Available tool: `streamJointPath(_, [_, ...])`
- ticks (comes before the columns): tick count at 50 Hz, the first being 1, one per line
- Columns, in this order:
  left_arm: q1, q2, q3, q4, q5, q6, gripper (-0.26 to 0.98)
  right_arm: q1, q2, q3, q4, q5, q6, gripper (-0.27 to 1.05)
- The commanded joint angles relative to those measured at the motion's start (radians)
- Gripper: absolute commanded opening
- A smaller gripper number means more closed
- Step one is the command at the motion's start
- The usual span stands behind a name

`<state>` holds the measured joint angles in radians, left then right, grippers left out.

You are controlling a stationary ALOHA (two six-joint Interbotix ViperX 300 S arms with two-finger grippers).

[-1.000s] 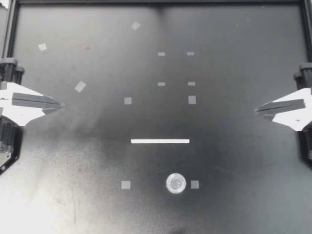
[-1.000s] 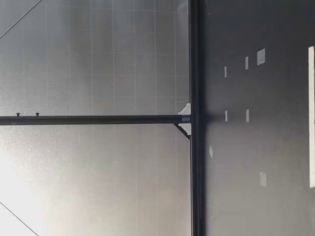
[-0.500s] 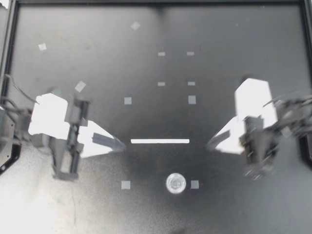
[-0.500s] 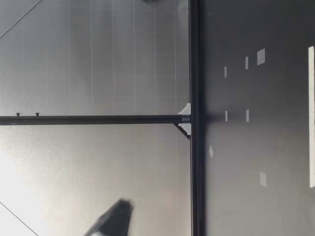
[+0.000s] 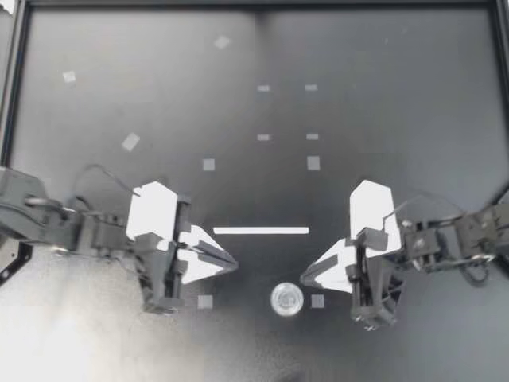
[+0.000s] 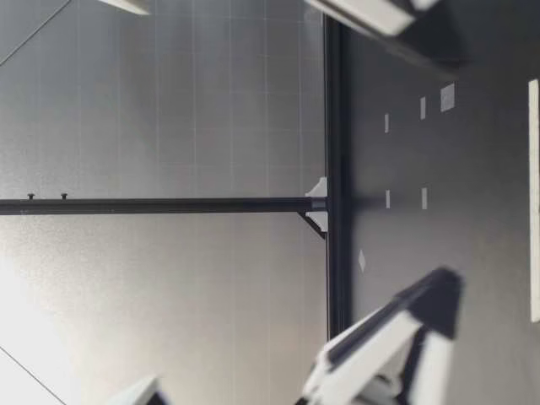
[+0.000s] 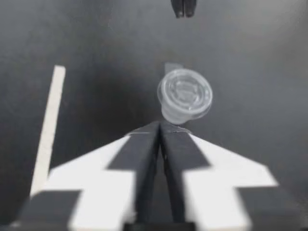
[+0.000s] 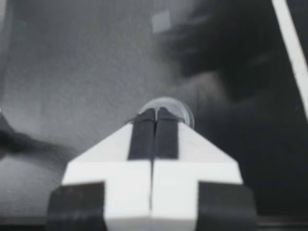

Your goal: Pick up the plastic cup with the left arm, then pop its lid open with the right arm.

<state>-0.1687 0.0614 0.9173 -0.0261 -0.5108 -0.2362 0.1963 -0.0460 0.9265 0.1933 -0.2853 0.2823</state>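
Both my arms have swung in from the frame's side edges, so my left gripper [image 5: 231, 262] and right gripper [image 5: 305, 279], each with fingers pressed together on nothing, now flank the small clear cup [image 5: 287, 299], untouched at lower centre below the white strip [image 5: 261, 230].

Seen from its wrist, my right tool [image 5: 305, 280] hides most of the cup [image 8: 168, 102].

Between my left hand [image 5: 233, 263] and my right hand [image 5: 304, 280], the lidded cup [image 5: 287, 299] is the one raised obstacle on the worktop [image 5: 398, 95], whose flat white strip [image 5: 261, 231] and tape squares [image 5: 208, 165] leave open passage elsewhere.
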Motion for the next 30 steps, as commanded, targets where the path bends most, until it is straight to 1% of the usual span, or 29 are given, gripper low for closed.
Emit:
streamJointPath(1, [-0.008, 0.023, -0.035, 0.002, -0.011, -0.003, 0.39, 0.008, 0.026, -0.025, -0.002, -0.025, 0.005, -0.12])
streamJointPath(4, [-0.015, 0.052, -0.051, 0.002, -0.011, -0.011, 0.52, 0.009, 0.057, -0.034, -0.002, -0.031, 0.014, -0.12])
streamJointPath(7, [-0.023, 0.078, -0.066, 0.002, -0.011, -0.020, 0.58, 0.012, 0.081, -0.044, -0.002, -0.035, 0.025, -0.12])
streamJointPath(17, [-0.057, 0.164, -0.127, 0.002, -0.011, -0.028, 0.58, 0.025, 0.118, -0.060, -0.002, -0.052, 0.058, -0.12])
streamJointPath(30, [-0.061, 0.235, -0.184, -0.002, -0.008, -0.028, 0.58, 0.058, 0.127, -0.054, -0.003, -0.072, 0.097, -0.12])
